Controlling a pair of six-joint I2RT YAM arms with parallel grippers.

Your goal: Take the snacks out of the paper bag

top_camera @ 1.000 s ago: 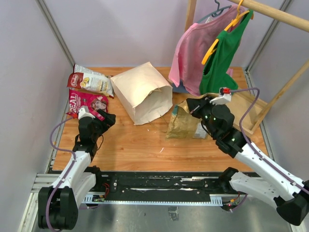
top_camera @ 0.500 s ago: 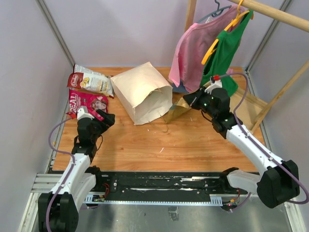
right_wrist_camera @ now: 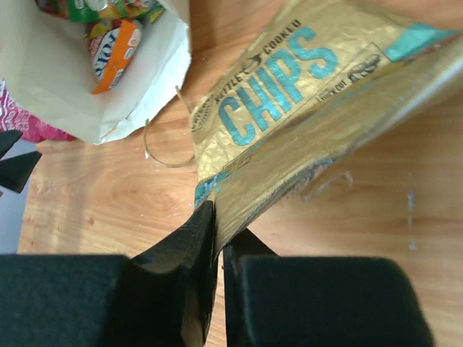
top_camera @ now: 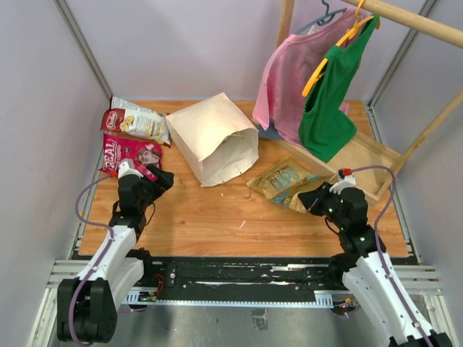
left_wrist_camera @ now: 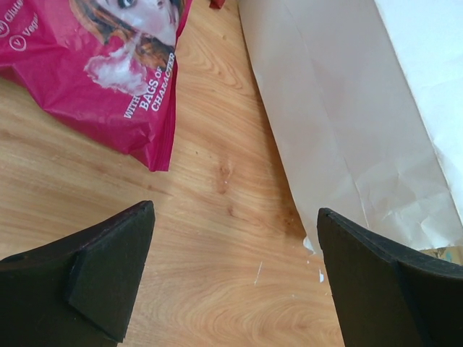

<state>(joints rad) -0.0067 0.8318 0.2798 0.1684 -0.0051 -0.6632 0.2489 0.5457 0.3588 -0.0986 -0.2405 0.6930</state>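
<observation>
- Wooden tabletop [top_camera: 217, 210] bore the paper bag [top_camera: 213, 137] on its side.
- Our right gripper [right_wrist_camera: 219, 231] pinched the tan chips packet [right_wrist_camera: 289, 108] near it.
- Our left gripper [left_wrist_camera: 235, 217] stood spread by the magenta packet [left_wrist_camera: 101, 65].

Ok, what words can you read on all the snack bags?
"KETTLE COOKED CHIPS": tan packet.
"WITH BAGS OF CHARACTER": magenta packet.
"REAL": magenta packet too, in the top view.
Red-white packet: logo too blurred to read.
Orange packet inside the bag: letters cut off, unreadable.
</observation>
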